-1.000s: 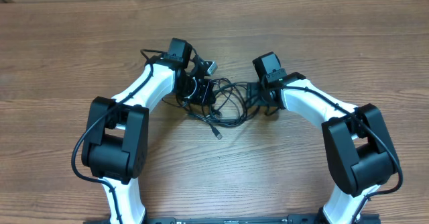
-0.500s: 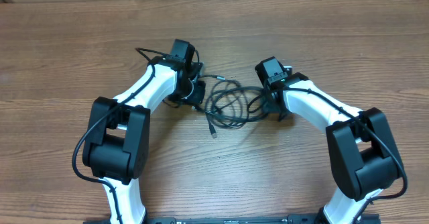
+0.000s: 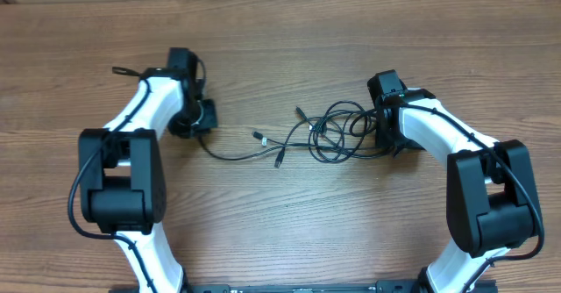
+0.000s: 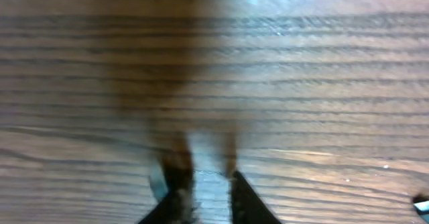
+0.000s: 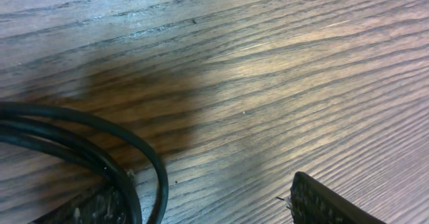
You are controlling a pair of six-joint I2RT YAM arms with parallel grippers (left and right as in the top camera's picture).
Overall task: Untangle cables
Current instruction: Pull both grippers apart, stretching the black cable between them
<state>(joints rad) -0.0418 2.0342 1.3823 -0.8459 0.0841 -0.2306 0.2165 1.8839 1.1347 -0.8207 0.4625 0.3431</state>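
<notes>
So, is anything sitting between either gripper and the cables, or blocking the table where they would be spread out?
Nothing visible does. The cables lie directly on the wooden table. Their looped bunch reaches the right gripper, and one strand runs up to the left gripper. No other object shows between or around them.

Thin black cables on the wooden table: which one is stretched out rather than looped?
The single thin black strand reaching toward the left gripper; the other cables are bunched in loops beside the right gripper.
</notes>
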